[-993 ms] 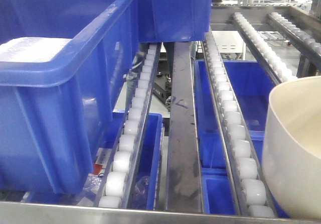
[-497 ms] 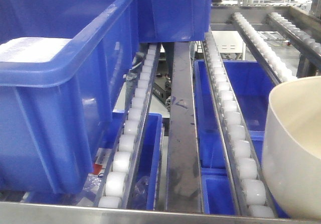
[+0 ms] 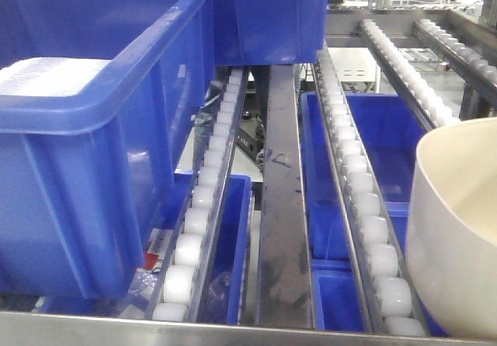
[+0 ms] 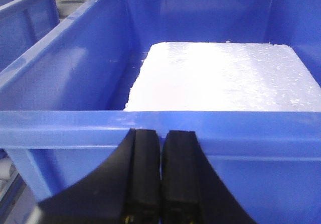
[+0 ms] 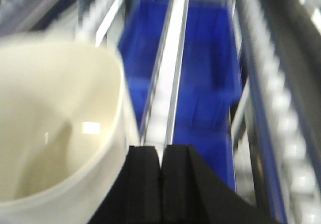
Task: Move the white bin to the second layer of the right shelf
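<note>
Slightly lower than before, white bin [image 3: 458,230] on right pincer [image 5: 160,169].

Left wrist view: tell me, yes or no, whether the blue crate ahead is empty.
No: the blue crate holds a white foam-like slab covering most of its floor.

Front-facing view: low and close over the steel front rail [image 3: 233,324], looking up the roller lanes [image 3: 203,198], blue crate [image 3: 93,129] at left, white bin [image 3: 458,230] cut off at lower right. Left wrist view: tight behind the left gripper [image 4: 161,138], facing that crate's rim. Right wrist view: blurred, above the right gripper [image 5: 160,156], sharing bin and lanes with the front view.
</note>
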{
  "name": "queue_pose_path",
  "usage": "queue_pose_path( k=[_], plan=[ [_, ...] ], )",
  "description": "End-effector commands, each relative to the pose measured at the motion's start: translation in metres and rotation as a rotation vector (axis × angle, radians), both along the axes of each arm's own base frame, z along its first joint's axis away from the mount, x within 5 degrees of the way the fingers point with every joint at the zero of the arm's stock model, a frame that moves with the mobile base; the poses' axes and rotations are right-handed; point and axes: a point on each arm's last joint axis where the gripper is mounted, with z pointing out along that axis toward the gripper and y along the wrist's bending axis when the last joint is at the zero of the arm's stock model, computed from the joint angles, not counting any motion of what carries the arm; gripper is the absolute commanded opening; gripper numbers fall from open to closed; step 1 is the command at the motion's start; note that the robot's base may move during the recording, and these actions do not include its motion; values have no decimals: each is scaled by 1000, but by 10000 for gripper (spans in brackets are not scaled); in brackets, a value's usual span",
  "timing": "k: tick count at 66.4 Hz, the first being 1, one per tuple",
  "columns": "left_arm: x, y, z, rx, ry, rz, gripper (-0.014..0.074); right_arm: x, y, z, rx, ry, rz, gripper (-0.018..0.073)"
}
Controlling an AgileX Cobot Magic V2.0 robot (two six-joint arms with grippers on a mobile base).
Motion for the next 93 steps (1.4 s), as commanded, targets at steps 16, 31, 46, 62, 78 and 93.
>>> queue_pose_path(
  k=[16,31,46,62,78,93],
  plan=[
    [0,0,-4,-8,-65,-3,85,-1,-1,6,-22,-32,-4,56],
    [0,0,-4,-8,-65,-3,85,-1,-1,6,-21,-32,-4,56],
    [0,0,-4,-8,-65,-3,85,-1,-1,6,-21,-32,-4,56],
    [0,0,-4,-8,-65,-3,85,1,-1,16,-16,-144,-12,56],
    [0,0,-4,-8,-65,-3,85,1,-2,25,-13,-245,-20,56],
    [0,0,-4,-8,-65,-3,85,1,-2,33,-13,-333,-27,56]
  ],
)
